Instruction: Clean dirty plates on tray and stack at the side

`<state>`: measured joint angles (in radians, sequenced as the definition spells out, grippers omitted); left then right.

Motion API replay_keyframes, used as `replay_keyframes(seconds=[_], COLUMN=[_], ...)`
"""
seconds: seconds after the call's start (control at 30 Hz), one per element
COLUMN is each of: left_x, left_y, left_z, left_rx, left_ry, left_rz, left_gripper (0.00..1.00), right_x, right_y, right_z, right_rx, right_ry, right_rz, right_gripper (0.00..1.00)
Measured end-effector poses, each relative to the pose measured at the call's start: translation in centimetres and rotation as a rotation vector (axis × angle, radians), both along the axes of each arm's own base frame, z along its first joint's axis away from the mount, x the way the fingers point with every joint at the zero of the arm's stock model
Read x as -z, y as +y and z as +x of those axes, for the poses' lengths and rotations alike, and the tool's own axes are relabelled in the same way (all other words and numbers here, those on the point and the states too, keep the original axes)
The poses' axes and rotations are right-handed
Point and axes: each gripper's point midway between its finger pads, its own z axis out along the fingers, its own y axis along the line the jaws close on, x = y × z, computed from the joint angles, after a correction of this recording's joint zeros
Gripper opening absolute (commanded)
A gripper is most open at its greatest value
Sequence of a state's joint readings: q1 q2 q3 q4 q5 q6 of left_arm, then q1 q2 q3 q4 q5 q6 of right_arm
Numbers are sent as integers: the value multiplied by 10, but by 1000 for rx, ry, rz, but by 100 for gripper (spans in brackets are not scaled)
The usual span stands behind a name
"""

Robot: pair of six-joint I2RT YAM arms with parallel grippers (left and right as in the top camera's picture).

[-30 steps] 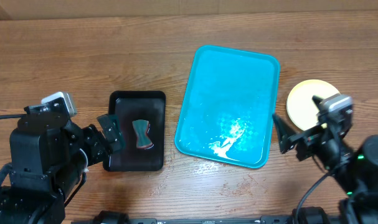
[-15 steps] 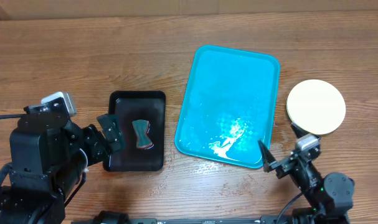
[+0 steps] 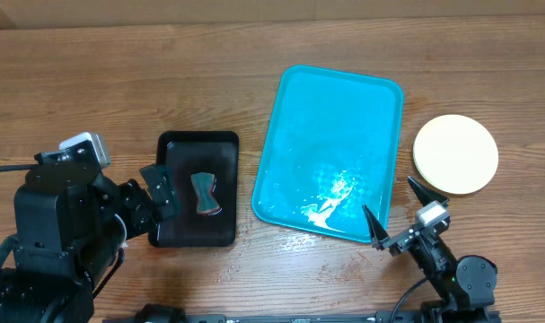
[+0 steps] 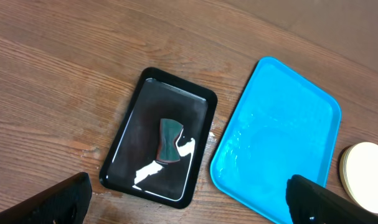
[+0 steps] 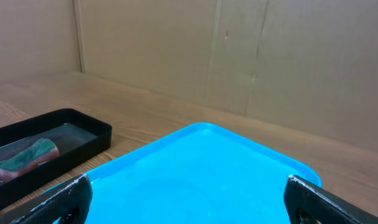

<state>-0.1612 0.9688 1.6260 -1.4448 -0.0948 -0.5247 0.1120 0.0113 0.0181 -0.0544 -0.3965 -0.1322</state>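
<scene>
The turquoise tray lies at the middle right of the table with nothing on it, only wet glare. A pale yellow plate rests on the table to the tray's right, and anything under it is hidden. My right gripper is open and empty, low at the tray's front right corner and facing across the tray. My left gripper is open and empty at the left edge of the black tray. The turquoise tray and the plate also show in the left wrist view.
A small black tray left of the turquoise one holds a green and red sponge. Both show in the left wrist view and the right wrist view. A cardboard wall stands behind the table.
My right arm has drawn back from beside the plate toward the front edge and now sits low at the tray's front right corner. The plate is fully uncovered. The left arm has not moved.
</scene>
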Motion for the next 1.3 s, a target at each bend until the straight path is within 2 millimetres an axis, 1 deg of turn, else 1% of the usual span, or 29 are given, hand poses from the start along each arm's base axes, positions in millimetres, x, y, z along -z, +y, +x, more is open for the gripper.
replay_keyframes(seconds=[0.87,0.93,1.03,1.1,1.17,1.3], left_x=[2,-9,-32,-35,-26,0], left_y=[2,5,13,18,21,22], left_z=[-2,7,26,32,35,37], left_rx=[-6,-31,-81,-105,-106,-64], left_ry=[12,-59,-243,-333,-407,-515], left_rz=[7,6,-19,-29,-24,12], left_gripper=[100,100,100,100,100,100], right_x=[0,0,0,0,0,0], right_y=[0,0,0,0,0,0], right_z=[0,0,0,0,0,0], right_rx=[0,0,1,0,0,1], right_ry=[0,1,0,0,0,0], right_rz=[0,0,0,0,0,0], right_gripper=[100,100,100,100,100,100])
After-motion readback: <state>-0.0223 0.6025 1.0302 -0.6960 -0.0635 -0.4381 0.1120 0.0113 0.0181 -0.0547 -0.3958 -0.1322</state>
